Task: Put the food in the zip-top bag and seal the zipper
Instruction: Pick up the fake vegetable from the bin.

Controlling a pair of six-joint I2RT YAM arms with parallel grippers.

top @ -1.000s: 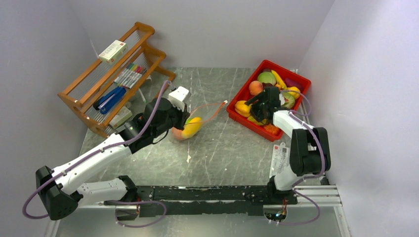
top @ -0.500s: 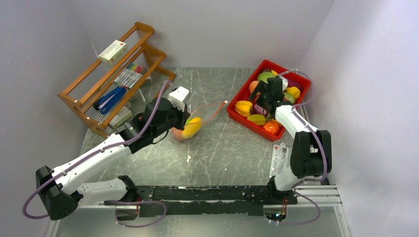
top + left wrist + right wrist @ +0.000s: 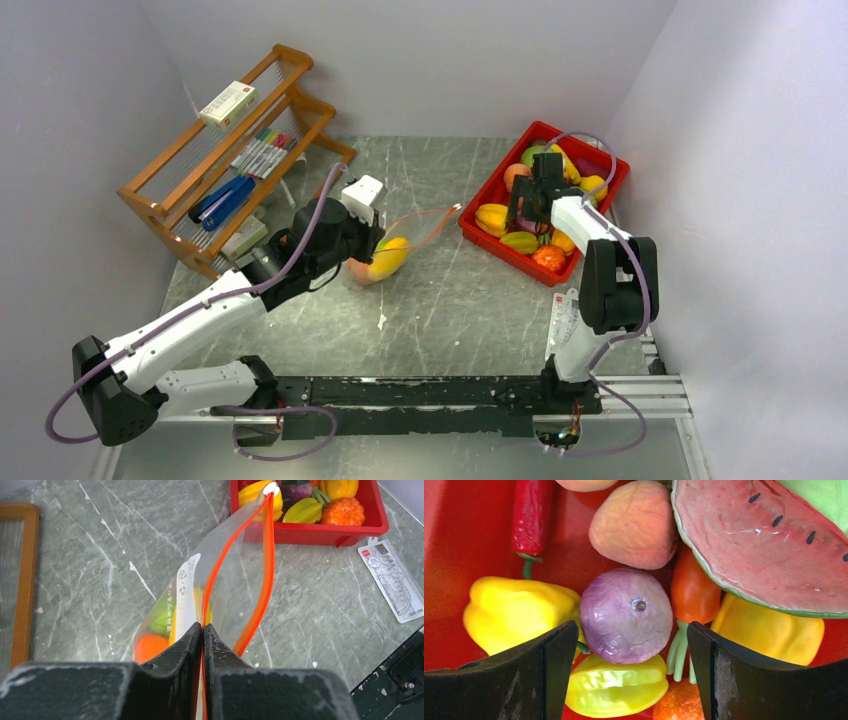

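- The grey marbled bench carries a red plastic tray of glossy toy fruits and vegetables.
- The clear crinkly zip-top bag sits left of the tray, mouth agape, with orange, yellow and green toys inside.
- The left gripper is pinched onto its orange-red zipper strip.
- The right gripper hangs wide over a purple toy onion in the tray.

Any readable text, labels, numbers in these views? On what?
None legible.
zip-top bag label: greenish print, blurred.
flat packet on the table: red mark, fine print, too small.
white box on the rack: red marking, too small.
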